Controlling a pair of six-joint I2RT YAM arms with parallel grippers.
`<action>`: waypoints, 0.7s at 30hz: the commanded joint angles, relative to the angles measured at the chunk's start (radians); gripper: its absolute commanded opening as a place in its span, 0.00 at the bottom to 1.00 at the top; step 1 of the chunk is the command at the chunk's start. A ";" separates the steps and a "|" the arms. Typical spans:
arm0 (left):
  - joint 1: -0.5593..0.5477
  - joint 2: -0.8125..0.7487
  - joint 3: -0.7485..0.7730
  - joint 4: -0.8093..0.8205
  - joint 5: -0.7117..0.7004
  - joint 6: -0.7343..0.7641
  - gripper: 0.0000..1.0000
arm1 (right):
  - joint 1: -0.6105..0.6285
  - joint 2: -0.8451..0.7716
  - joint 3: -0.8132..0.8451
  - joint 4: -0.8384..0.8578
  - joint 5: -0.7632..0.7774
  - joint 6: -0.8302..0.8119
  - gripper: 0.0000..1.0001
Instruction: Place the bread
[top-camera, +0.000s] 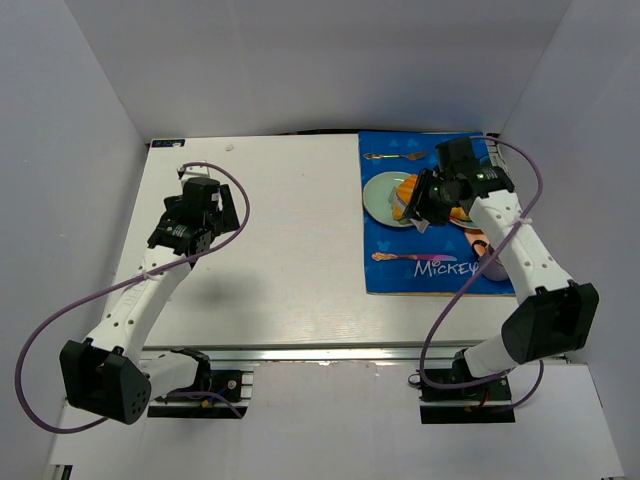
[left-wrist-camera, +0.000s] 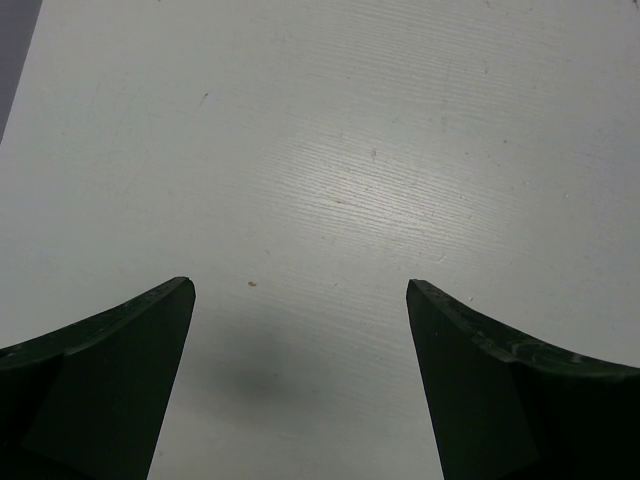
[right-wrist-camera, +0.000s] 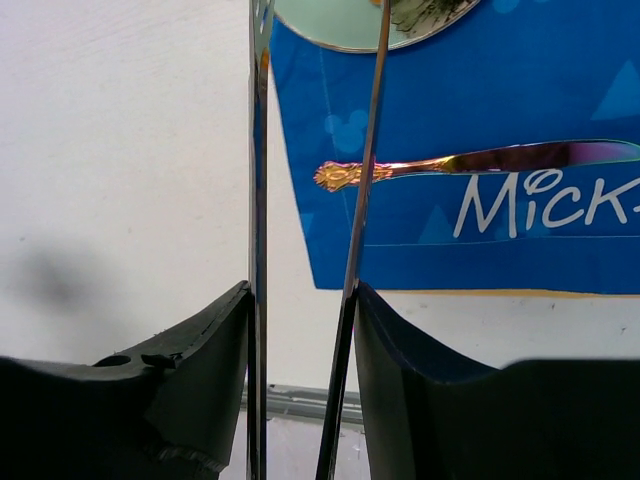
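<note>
Now | right hand (right-wrist-camera: 300, 290) part-open, clamped on tongs (right-wrist-camera: 258, 150) | left hand (left-wrist-camera: 300, 290) spread, empty | bread (top-camera: 404, 190) probably light, soft: take across middle, gently.

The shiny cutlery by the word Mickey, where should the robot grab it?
Probably mid-length, where the gold handle meets the rainbow-coloured part, coming straight down from above. The cutlery lies flat on the blue mat and is long and thin, so a pinch across its narrow width should hold best. Its ends would likely tip.
</note>
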 joint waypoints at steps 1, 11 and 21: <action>-0.004 -0.006 0.033 0.004 -0.025 0.003 0.98 | 0.013 -0.079 0.022 -0.014 -0.054 -0.008 0.49; -0.004 -0.005 0.024 0.007 -0.028 -0.020 0.98 | 0.475 -0.129 -0.163 0.237 0.338 0.192 0.48; -0.004 -0.034 0.012 -0.002 -0.040 -0.030 0.98 | 0.718 -0.192 -0.567 0.683 0.656 0.195 0.47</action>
